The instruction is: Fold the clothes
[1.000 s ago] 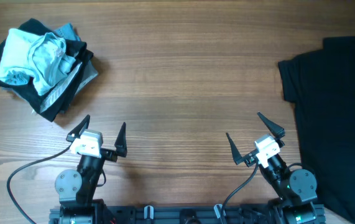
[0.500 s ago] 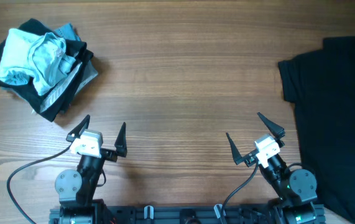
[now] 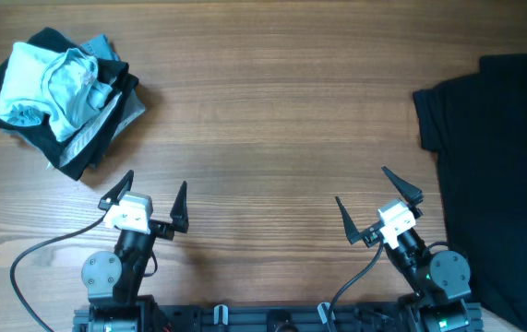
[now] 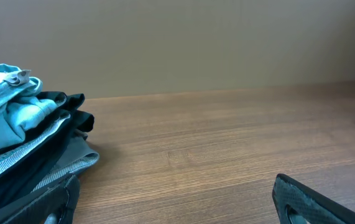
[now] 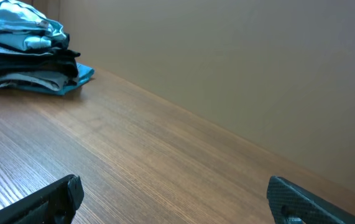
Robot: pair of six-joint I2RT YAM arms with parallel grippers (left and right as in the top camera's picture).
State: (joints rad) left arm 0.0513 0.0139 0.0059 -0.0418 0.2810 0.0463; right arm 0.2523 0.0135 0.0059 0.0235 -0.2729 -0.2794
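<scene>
At far right of bench [image 3: 281, 111]: black T-shirt [image 3: 503, 157], spread flat, partly off frame, untouched. Folding likely not yet begun; next calls for reaching right to pinch a shirt edge. Left end effector [image 3: 156, 178] and right end effector [image 3: 360, 183] both wide open, empty, touching nothing.

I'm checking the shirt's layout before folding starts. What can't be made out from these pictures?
Black T-shirt, overhead: right and lower parts cut off by the frame edges.
Same shirt, left wrist: only a dark sliver at the right edge; right wrist: out of frame.
Pile of clothes, overhead: lower layers hidden under the light blue garment.
</scene>
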